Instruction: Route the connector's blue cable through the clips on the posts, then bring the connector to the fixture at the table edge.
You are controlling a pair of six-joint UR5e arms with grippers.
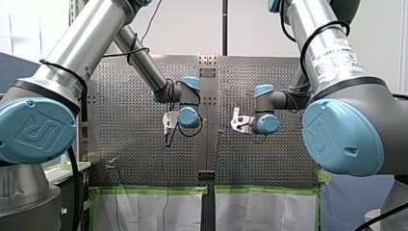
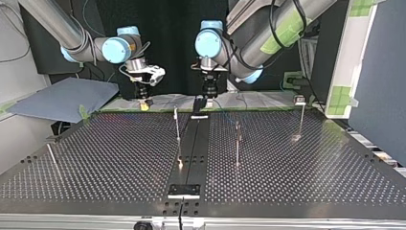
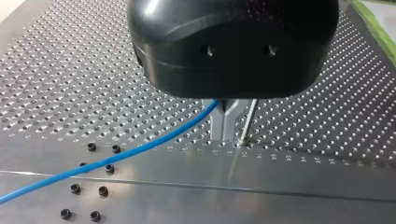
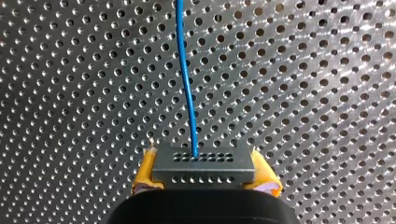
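While both arms hang over the far side of the perforated bench (image 2: 119, 153), as the top view has it, neither pincer is empty. My left arm (image 2: 258, 38) enters at that view's right, my right arm (image 2: 52, 24) at its left, and their wrists sit near each other by the dark centre strip (image 2: 191, 143).

My left pincer (image 3: 225, 133) is black, and its two metal fingers (image 3: 219, 123) are pressed together just above the bench. The blue cable (image 3: 140, 148) comes out from between them near their roots and trails off across the plate, so they look pinched on it. A thin post (image 3: 249, 119) stands just beside those fingers.

My right pincer (image 4: 205, 179) is clamped on the connector (image 4: 203, 158), a small grey block with rows of holes. One yellow pad (image 4: 147, 170) presses on each of its sides. The cable leaves the connector's face and runs straight ahead of the pincer, over the holes of the bench.

In the top view, more slim posts (image 2: 237, 143) stand upright, well apart. A black fixture (image 2: 184, 190) sits at the bench's near edge.
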